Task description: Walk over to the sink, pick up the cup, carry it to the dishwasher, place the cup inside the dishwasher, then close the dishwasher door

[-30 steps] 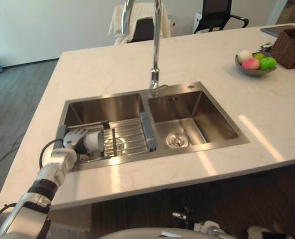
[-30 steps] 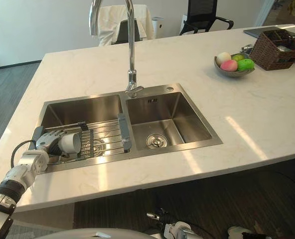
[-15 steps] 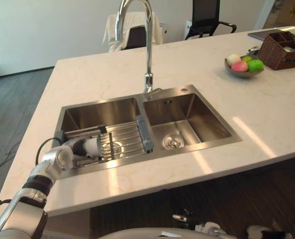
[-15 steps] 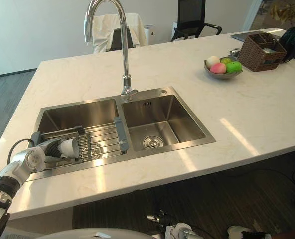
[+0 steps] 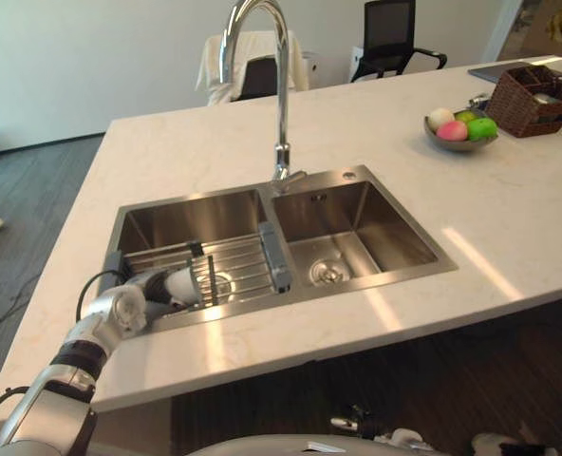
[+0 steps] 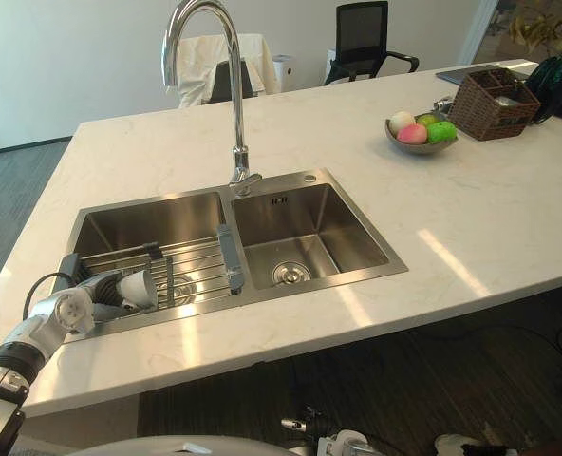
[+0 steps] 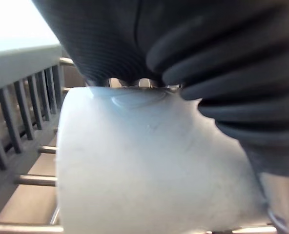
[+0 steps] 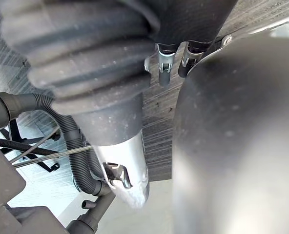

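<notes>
The pale stone countertop (image 5: pixel 290 332) runs along the near edge. Just past it, at 8 o'clock of the double sink, the left hand (image 5: pixel 143 290) reaches into the left basin (image 5: pixel 186 214). Its fingers are curled round the white cup (image 5: pixel 179 285). The cup lies on its side at the hand's 2 o'clock, mouth toward 3 o'clock, over the bars of a wire rack (image 5: pixel 243 261). Whether it rests on them cannot be told. A dark upright bar (image 5: pixel 208 278) of the rack stands just beside the cup's mouth.

At 3 o'clock lies the right basin (image 5: pixel 395 242) with its drain (image 5: pixel 326 275). The tall curved faucet (image 5: pixel 281 114) rises at 12 o'clock of the sink. Farther off at 2 o'clock are a fruit bowl (image 5: pixel 459 142) and a wicker basket (image 5: pixel 528 90), with chairs (image 5: pixel 390 33) beyond the counter.

The right hand (image 8: pixel 86 58) hangs over the floor; its grip cannot be told.
</notes>
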`<state>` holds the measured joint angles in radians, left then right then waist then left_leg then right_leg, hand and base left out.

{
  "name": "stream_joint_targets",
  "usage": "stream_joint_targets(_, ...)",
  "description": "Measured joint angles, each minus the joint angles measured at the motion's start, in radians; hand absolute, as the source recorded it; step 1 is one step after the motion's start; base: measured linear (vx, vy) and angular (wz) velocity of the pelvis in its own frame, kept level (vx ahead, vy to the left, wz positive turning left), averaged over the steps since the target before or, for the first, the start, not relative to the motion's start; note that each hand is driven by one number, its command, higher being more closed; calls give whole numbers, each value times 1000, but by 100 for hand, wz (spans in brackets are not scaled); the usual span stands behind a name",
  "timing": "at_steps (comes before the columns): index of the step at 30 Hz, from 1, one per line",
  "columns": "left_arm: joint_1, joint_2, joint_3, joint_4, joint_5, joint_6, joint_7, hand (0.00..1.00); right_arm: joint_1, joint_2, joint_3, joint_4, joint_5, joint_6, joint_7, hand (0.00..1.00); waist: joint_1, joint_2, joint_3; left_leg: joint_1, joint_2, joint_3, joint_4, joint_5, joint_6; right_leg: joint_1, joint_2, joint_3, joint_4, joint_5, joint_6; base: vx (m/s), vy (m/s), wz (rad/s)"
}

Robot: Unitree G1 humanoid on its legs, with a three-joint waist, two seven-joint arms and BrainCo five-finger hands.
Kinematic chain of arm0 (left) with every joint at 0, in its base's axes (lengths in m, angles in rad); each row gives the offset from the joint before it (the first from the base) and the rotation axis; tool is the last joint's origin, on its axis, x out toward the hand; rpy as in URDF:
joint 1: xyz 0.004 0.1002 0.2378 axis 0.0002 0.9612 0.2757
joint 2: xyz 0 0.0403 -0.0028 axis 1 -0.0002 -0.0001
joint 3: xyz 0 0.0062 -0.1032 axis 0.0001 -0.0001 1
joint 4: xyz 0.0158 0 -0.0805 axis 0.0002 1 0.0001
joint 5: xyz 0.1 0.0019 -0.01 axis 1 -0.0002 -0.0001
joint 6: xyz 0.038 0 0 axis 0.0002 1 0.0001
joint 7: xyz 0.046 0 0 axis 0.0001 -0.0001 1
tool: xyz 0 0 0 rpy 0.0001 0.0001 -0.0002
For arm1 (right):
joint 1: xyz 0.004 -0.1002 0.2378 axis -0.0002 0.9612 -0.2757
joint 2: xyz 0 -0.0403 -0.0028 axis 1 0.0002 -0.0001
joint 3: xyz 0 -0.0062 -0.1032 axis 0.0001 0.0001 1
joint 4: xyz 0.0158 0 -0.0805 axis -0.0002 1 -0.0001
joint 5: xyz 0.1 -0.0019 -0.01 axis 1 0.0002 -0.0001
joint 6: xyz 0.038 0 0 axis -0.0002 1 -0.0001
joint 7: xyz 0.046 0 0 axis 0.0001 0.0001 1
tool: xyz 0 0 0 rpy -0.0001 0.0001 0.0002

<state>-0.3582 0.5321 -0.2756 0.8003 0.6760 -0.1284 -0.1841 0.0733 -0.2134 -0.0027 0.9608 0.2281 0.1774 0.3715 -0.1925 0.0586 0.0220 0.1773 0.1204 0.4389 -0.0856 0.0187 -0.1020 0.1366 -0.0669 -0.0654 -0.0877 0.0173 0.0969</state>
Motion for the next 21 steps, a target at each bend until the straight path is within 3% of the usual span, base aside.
stream_joint_targets(5, 28, -23, 45, 1, 18, 4, 70, 0, 2, -1, -1, 2, 0, -1, 2, 0, 2, 0, 0, 0, 0, 3, 0, -4, -1, -1, 0, 2, 0, 0, 0, 0, 0, 0)
stream_joint_targets(15, 36, -40, 89, 1, 37, 46, 66, 0, 2, -5, -1, 3, -23, -5, 22, 0, 3, 0, 0, 7, 1, 11, 0, -6, -3, 1, 1, 7, 0, 4, -6, -4, -4, -1)
stream_joint_targets(16, 38, -42, 95, 2, 37, 47, 63, 100, 2, -4, 0, 3, -27, -5, 22, 0, 4, 0, 0, 9, 1, 13, 0, -7, -3, 1, 1, 8, 0, 4, -5, -22, -23, -11)
stream_joint_targets(21, 46, -68, 158, -4, 27, 48, 22, 100, 0, -4, -1, 3, -39, -5, 28, 0, 13, -1, 1, 18, 3, 26, 1, -10, -4, 1, 1, 6, 0, 2, 0, -21, -23, -8)
